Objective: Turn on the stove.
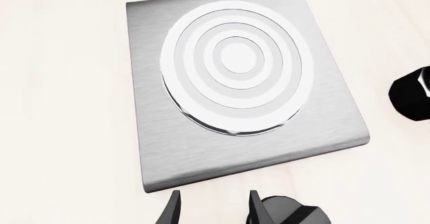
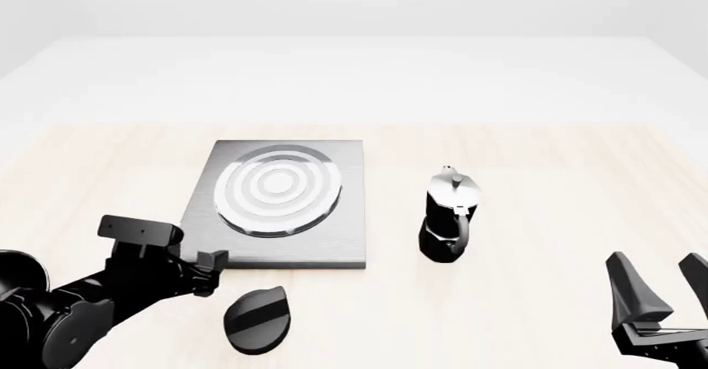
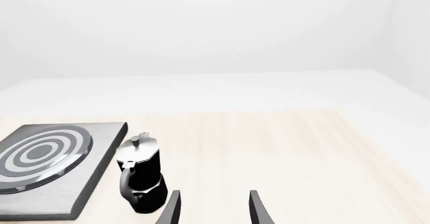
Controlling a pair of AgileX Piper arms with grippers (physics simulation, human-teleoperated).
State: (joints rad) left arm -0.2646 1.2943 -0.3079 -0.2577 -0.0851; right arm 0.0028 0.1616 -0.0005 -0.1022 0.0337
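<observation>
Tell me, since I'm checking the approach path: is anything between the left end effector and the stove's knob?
Nothing visible. The left end effector hangs open just left of the black knob, with only bare table between them. The moka pot stands off to the right of the stove.

Bright even light, faint soft shadows, sharp renders

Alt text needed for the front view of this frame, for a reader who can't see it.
A grey stove with a ringed burner lies on a pale wooden table, its black oval knob nearer the camera. The left gripper hovers just left of the knob. A moka pot stands right of the stove; the right gripper waits open at lower right.
</observation>
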